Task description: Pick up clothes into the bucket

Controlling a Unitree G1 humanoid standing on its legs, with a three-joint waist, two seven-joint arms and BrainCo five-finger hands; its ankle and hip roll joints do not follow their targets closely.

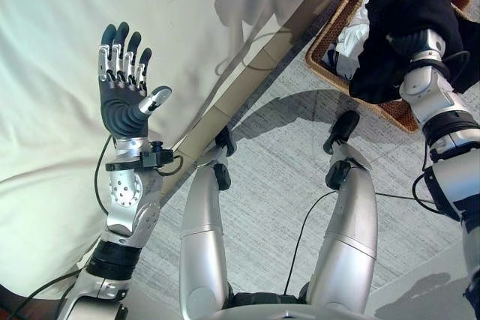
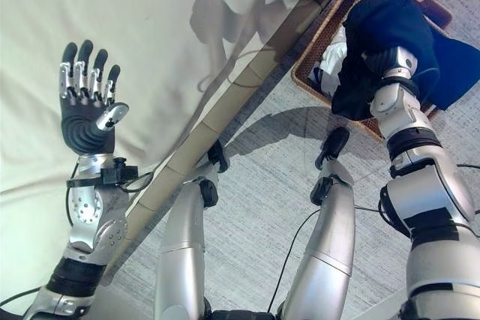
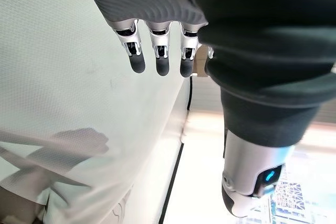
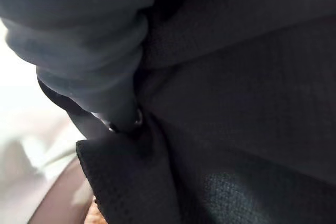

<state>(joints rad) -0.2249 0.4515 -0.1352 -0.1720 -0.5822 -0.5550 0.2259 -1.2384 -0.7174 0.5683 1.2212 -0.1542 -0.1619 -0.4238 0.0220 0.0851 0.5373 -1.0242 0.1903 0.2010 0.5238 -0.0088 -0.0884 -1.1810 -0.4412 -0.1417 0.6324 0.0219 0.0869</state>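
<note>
A dark garment [image 1: 409, 5] hangs bunched over the woven basket [image 1: 328, 41] at the upper right, part of it draping over the basket's far side. My right hand [image 1: 421, 49] is buried in that cloth above the basket; its own wrist view shows folds of the dark garment [image 4: 236, 87] from very close. A white piece of clothing [image 1: 351, 40] lies inside the basket. My left hand [image 1: 124, 106] is raised over the bed at the left, palm towards the camera, open and holding nothing, with straight fingers [image 3: 160, 61].
A white bed sheet [image 1: 60, 50] covers the left and top. Its tan wooden frame edge [image 1: 240, 84] runs diagonally towards the basket. Grey carpet [image 1: 285, 155] lies between the bed and the basket.
</note>
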